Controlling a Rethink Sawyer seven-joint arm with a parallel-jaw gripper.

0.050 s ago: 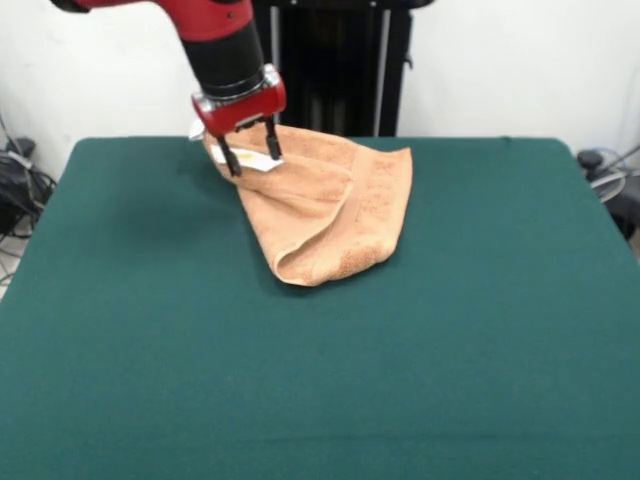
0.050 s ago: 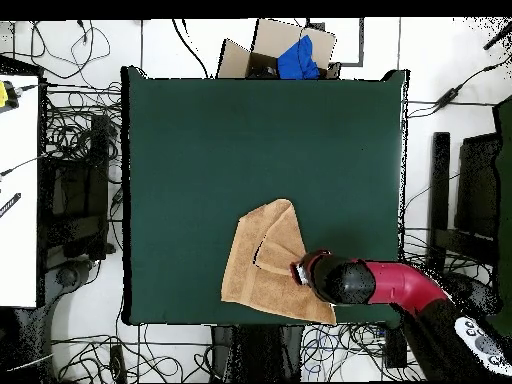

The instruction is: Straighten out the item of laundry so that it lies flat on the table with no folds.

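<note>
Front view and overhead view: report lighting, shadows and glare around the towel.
Front view: even, soft light; the folded orange-tan terry towel casts only a faint shadow on the dark green felt table, no glare. Overhead view: flat light, matte cloth; the red arm partly hides the hand.

Towel (image 1: 330,205) corner behind fingers (image 1: 272,140)

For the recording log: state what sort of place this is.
Probably a robotics lab. A red robot arm works a towel on a green-covered table, with loose cables and a cardboard box on the floor around it.
</note>
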